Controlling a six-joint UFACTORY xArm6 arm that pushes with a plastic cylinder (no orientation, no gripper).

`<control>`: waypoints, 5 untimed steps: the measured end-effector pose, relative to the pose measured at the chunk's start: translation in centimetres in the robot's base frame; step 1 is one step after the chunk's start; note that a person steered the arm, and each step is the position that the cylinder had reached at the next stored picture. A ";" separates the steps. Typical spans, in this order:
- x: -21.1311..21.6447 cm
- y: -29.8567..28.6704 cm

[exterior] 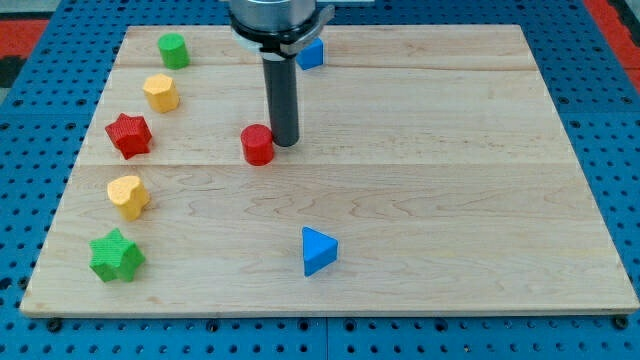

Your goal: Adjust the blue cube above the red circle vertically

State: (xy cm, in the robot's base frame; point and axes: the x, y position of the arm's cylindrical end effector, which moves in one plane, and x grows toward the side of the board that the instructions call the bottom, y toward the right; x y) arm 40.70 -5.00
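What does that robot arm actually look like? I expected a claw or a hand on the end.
No claw here. What shows is a wide, round grey and black mount at the view's top, with a straight dark cylindrical rod beneath it. The rod is smooth and plain, with no markings or cables visible, and my tip is simply its blunt lower end. The rest of the arm is out of frame.

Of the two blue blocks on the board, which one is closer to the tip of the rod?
The blue cube at the view's top, partly behind the rod; the blue triangle lies farther from my tip.
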 end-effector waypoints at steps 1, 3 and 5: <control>0.0 0.7; -5.0 12.8; -13.3 12.7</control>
State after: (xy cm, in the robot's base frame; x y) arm 27.44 7.74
